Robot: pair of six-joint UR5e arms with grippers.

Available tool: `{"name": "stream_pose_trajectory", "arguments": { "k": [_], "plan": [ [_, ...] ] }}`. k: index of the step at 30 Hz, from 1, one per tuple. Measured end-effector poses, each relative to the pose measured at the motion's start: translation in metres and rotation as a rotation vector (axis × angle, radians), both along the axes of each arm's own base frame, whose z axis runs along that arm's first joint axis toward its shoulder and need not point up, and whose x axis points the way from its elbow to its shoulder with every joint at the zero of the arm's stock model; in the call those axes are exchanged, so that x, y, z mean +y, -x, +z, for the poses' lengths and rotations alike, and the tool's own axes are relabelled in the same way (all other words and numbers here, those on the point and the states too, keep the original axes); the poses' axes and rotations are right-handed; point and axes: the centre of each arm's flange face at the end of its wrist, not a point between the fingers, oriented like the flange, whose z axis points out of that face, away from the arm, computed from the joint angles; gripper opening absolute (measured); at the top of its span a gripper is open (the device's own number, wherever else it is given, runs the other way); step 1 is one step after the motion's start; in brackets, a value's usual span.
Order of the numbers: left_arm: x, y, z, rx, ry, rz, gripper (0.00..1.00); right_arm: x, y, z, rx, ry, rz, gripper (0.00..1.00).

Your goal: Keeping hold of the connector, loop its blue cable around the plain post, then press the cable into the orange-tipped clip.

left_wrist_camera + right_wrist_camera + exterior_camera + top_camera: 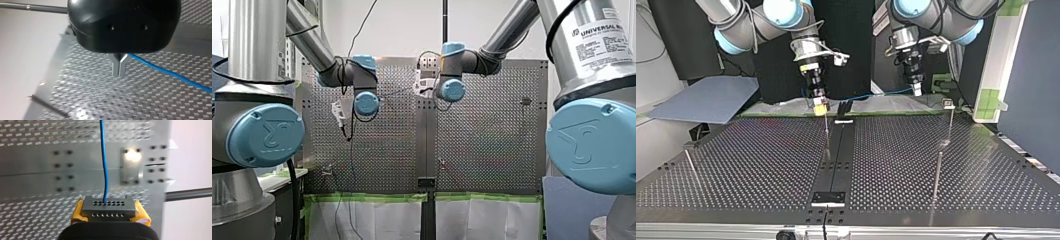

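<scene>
1. The connector (108,208) is pinched between the yellow pads (140,216) of the robot's right gripper (109,213). It hangs over the far edge of the table (761,165), just left of centre in the top view.
2. The blue cable (105,170) leaves the connector's row of holes. In the top view it sags rightward to the robot's left gripper (119,67), whose metal fingers are pressed together. The cable comes out at their root, so it looks nipped there.
3. No loop is made and nothing is clipped yet. To loop well, the right gripper needs a firm pinch and should carry the cable low enough to catch the post's shaft. The other arm should give slack so the connector is not dragged askew.
4. A thin post (827,135) stands directly under the right gripper, very close to the pads. Whether its tip is orange cannot be told.
5. At the top view's far right stands a post topped by a grey clip (948,104), with a bare rod (937,175) nearer on that side. Another rod, topped by a dark grey clip, leans at the near left.
6. The thin post is the likeliest snag, since a careless sweep could hook the cable or knock the connector on it.
</scene>
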Motion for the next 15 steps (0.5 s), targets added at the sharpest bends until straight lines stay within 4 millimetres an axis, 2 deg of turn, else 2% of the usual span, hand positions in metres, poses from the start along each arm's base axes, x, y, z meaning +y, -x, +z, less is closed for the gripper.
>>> {"name": "stream_pose_trajectory", "arguments": {
  "k": [3,7,15],
  "plan": [
    [0.001,-0.005,0.022,-0.028,0.018,0.012,0.00,-0.001,0.000,0.028,-0.020,0.022,0.010,0.00],
    [0.005,-0.010,0.055,-0.070,0.042,0.028,0.00,-0.004,0.000,0.055,-0.030,0.039,0.021,0.00],
    [0.023,-0.021,0.120,-0.150,0.070,0.061,0.00,-0.015,-0.003,0.087,-0.024,0.049,0.026,0.00]
  ]
}}
